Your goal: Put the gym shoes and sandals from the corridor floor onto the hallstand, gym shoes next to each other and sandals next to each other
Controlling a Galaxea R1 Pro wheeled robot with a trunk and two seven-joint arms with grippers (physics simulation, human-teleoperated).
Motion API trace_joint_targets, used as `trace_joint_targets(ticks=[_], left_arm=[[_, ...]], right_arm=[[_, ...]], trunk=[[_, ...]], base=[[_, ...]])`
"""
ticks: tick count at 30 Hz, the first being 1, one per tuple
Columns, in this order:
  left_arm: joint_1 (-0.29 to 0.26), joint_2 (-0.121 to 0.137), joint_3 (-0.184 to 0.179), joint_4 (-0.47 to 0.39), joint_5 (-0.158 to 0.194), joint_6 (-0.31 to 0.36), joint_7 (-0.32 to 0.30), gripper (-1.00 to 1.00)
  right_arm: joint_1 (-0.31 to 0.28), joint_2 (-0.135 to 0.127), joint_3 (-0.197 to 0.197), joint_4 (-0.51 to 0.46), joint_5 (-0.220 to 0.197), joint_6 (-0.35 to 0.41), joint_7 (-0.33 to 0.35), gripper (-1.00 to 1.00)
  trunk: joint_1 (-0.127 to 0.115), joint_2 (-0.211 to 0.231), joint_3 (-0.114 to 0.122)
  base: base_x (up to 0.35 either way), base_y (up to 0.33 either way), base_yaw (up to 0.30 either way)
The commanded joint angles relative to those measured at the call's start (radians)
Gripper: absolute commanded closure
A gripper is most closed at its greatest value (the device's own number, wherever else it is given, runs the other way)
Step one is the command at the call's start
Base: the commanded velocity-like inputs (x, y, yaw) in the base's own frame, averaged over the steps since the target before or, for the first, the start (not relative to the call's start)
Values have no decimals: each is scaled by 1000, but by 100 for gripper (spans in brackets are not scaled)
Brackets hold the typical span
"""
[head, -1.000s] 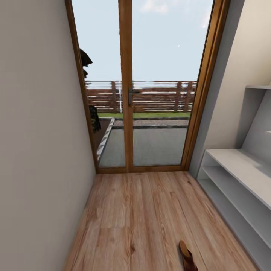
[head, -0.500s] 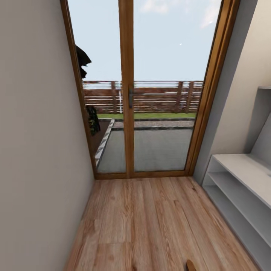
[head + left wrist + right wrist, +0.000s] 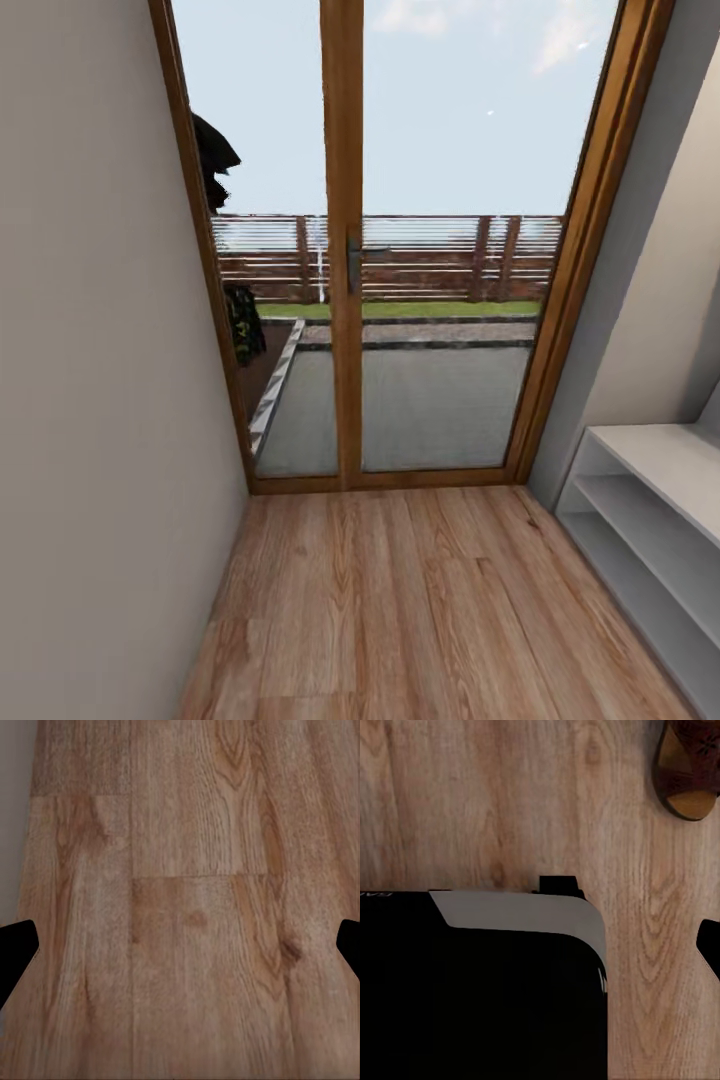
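One dark brown sandal [image 3: 690,765] lies on the wood-plank corridor floor [image 3: 400,600], seen in the right wrist view beyond the robot's black base. My right gripper [image 3: 540,949] hangs above the floor; one fingertip [image 3: 709,945] shows far out at the edge, so it is open and empty. In the left wrist view my left gripper [image 3: 180,949] is open over bare planks, fingertips [image 3: 15,952] wide apart with nothing between them. The pale hallstand [image 3: 650,500] stands along the right wall with bare shelves. The gym shoes are out of view.
A glass double door with a wooden frame [image 3: 345,300] closes the corridor ahead. A plain wall [image 3: 100,400] runs along the left. The robot's black and grey base [image 3: 480,982] sits on the floor under the right wrist camera.
The head view has moved forward towards the door. The sandal at its bottom edge has slipped out of frame, and less of the hallstand shows.
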State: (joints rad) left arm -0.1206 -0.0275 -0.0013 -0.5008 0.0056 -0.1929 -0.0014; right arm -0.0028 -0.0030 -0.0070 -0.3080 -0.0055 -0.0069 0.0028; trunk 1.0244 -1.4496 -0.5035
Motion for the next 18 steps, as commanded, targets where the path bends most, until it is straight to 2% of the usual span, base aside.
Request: trace_joint_targets(ticks=[1, 18], left_arm=[[-1, 0, 0, 1, 1, -3, 0, -100], [-1, 0, 0, 1, 1, -3, 0, -100]], right_arm=[[0, 0, -1, 0, -1, -1, 0, -100], [0, 0, -1, 0, -1, 0, 0, -100]], trunk=[[1, 0, -1], [1, 0, -1]], base=[[348, 111, 0], [348, 109, -8]])
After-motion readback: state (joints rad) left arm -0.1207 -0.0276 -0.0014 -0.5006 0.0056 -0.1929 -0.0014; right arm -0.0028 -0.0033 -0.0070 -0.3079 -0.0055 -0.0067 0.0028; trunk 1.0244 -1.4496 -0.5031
